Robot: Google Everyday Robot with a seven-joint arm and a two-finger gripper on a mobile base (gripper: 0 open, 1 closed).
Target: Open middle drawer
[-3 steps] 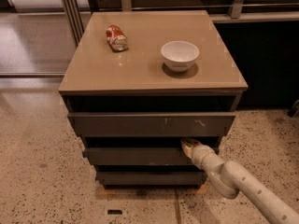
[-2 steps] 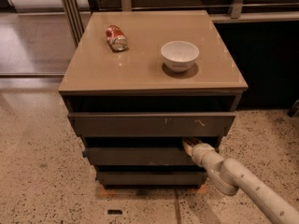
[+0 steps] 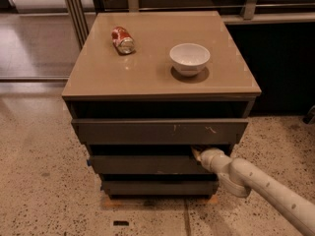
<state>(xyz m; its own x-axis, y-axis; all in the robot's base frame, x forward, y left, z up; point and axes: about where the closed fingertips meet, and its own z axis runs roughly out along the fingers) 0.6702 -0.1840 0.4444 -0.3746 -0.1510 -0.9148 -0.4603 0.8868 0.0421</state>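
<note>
The cabinet has three dark grey-brown drawer fronts stacked under a tan top [image 3: 147, 77]. The middle drawer [image 3: 142, 164] has a plain flat front of medium width and sits below the wider top front [image 3: 157, 132], which bears white scratch marks, and above the narrowest bottom front [image 3: 157, 187]. My gripper [image 3: 196, 153] is at the end of the white arm [image 3: 256, 186] coming in from the lower right. It is pushed into the dark gap above the right end of the middle drawer's top edge, under the top front.
A red can [image 3: 122, 39] lies on its side at the back left of the top. A white bowl [image 3: 189, 58] stands at the right middle. Speckled floor [image 3: 44, 181] surrounds the cabinet. Metal rails and dark panels are behind it.
My gripper and arm have shifted slightly at the gap above the middle drawer. The drawer fronts look unmoved.
</note>
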